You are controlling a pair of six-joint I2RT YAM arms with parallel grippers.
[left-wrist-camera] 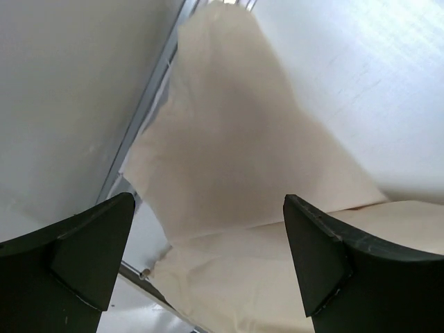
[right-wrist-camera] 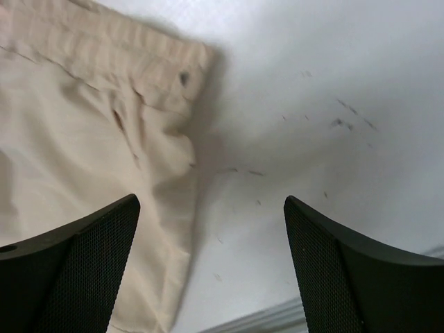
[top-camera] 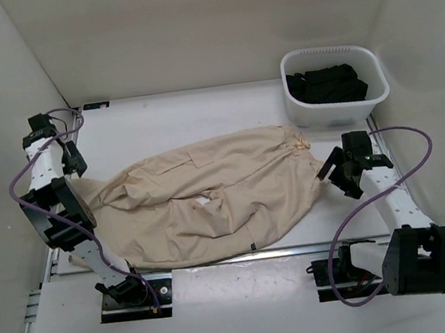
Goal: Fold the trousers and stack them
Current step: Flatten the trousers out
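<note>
Bright, even, diffuse light from above; white walls and table [top-camera: 200, 113] slightly washed out. Top view sharp, shadows faint. Right wrist view: soft shadow right of trousers [right-wrist-camera: 69, 152] waistband. Left wrist view hazy; near fingers [left-wrist-camera: 76, 257] dark, underexposed.

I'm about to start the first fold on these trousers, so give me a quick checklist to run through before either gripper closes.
1. The trousers lie smooth: not ok, wrinkled.
2. The left gripper is open: ok.
3. The right gripper is open: ok.
4. The left gripper is above a leg end: ok.
5. The right gripper is centred over the waistband: not ok, mostly bare table beneath.
</note>
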